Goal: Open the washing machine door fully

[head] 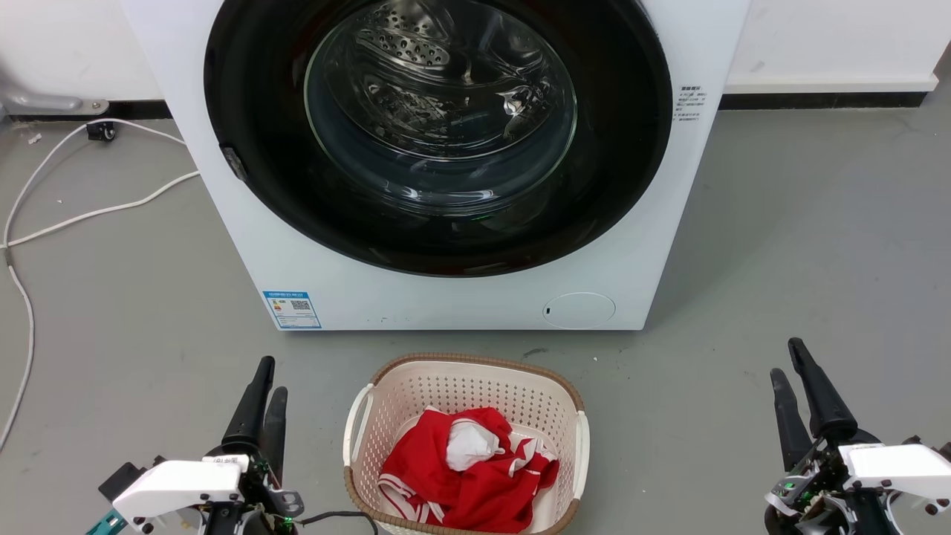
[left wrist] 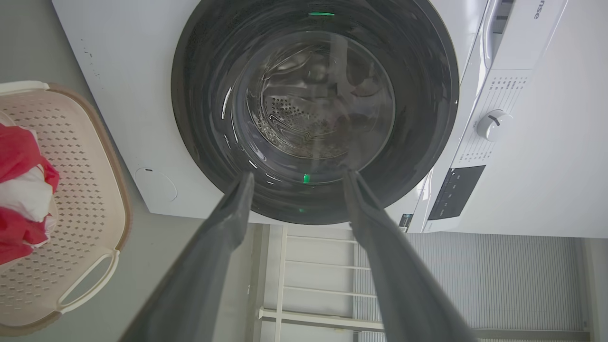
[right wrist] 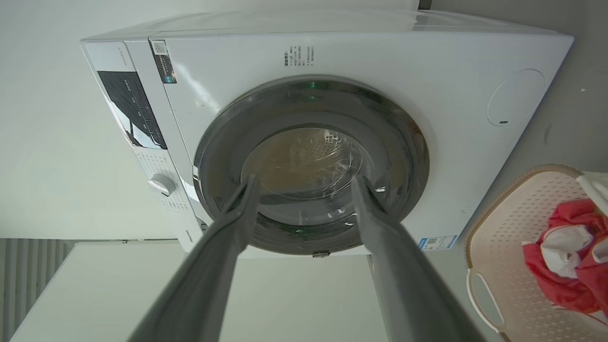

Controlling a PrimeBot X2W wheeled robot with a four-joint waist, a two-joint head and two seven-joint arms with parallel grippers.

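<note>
On my head camera a white cable [head: 160, 193] trails across the floor to the left of the washing machine [head: 245, 253]. My left tool [head: 271, 379] hovers out in front of the machine's lower left corner, well apart from it. On the left wrist feed its fingers [left wrist: 228, 213] stand spread with nothing between them and point at the machine's front. A blue label sticker [head: 292, 309] sits at the machine's bottom left. The washing machine door [head: 438, 126] lies flush against the machine's front, filling most of it, and the steel drum shows through its glass bowl. A cream laundry basket [head: 475, 390] stands on the floor just in front of the machine's middle and holds a red and white cloth [head: 446, 475]. A small round white flap [head: 579, 310] is set into the machine's lower right. My right tool [head: 786, 359] hovers in front of the machine and beyond its right side, well clear of it. Its fingers [right wrist: 223, 223] are parted and empty on the right wrist feed.
</note>
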